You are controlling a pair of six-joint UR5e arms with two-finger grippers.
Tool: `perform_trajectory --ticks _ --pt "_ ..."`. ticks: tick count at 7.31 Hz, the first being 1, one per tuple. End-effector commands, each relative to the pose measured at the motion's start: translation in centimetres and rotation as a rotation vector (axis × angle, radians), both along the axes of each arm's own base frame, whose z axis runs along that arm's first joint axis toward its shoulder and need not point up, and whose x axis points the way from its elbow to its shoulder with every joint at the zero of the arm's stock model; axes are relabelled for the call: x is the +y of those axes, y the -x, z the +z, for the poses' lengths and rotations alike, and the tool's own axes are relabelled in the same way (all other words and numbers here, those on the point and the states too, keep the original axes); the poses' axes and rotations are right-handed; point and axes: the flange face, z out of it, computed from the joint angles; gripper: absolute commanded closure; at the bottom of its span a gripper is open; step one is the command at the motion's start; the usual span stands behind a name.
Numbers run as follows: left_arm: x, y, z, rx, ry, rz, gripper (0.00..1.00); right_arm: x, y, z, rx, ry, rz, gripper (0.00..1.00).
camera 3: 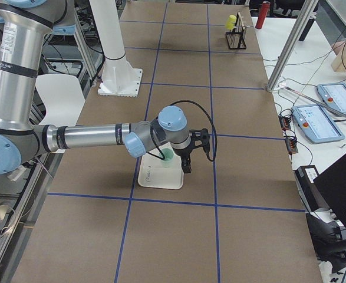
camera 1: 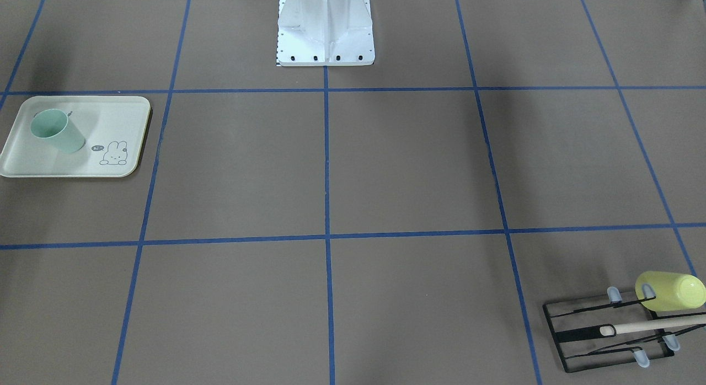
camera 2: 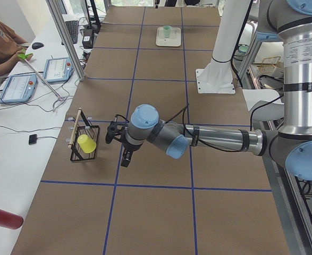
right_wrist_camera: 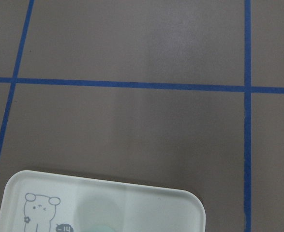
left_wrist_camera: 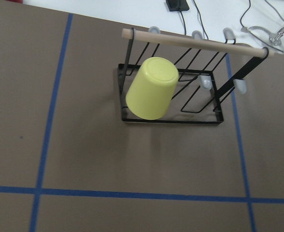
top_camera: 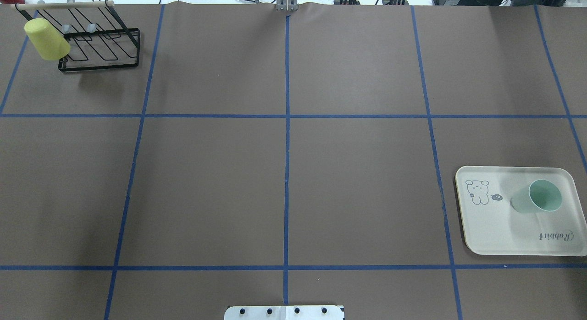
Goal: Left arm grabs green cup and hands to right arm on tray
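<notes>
The green cup (camera 1: 58, 131) stands upright on the cream tray (camera 1: 71, 167), open end up; both also show in the overhead view, the cup (top_camera: 536, 197) on the tray (top_camera: 495, 237). Neither arm appears in the overhead or front views. In the exterior left view the left gripper (camera 2: 125, 154) hangs over the table beside the rack, far from the cup (camera 2: 167, 31). In the exterior right view the right gripper (camera 3: 187, 162) hangs just beside the cup (camera 3: 167, 158) over the tray (camera 3: 158, 180). Both grippers are open.
A yellow cup (top_camera: 46, 39) hangs upside down on a black wire rack (top_camera: 105, 65) with a wooden bar at the far left corner; the left wrist view shows this cup (left_wrist_camera: 151, 89). The white robot base (top_camera: 284, 312) is at the near edge. An operator (camera 2: 1, 48) sits at the side desk.
</notes>
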Motion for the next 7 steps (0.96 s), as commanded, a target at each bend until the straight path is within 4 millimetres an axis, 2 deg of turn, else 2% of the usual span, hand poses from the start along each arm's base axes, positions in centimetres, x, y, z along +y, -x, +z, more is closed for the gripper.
perform_trajectory --ticks 1,3,5,7 --pt "0.9 2.0 1.8 -0.028 0.078 0.065 0.0 -0.3 0.1 0.2 0.007 0.012 -0.002 0.0" --pt "1.4 1.8 2.2 0.004 0.107 0.087 0.0 -1.4 -0.4 0.1 0.04 0.003 -0.055 0.0" --pt "1.5 1.8 2.8 0.005 0.119 0.087 0.0 -4.0 -2.0 -1.4 0.078 0.011 -0.098 0.0" --pt "1.6 2.2 3.3 -0.017 0.081 0.127 0.0 -3.5 -2.5 -0.6 0.087 0.02 -0.106 0.0"
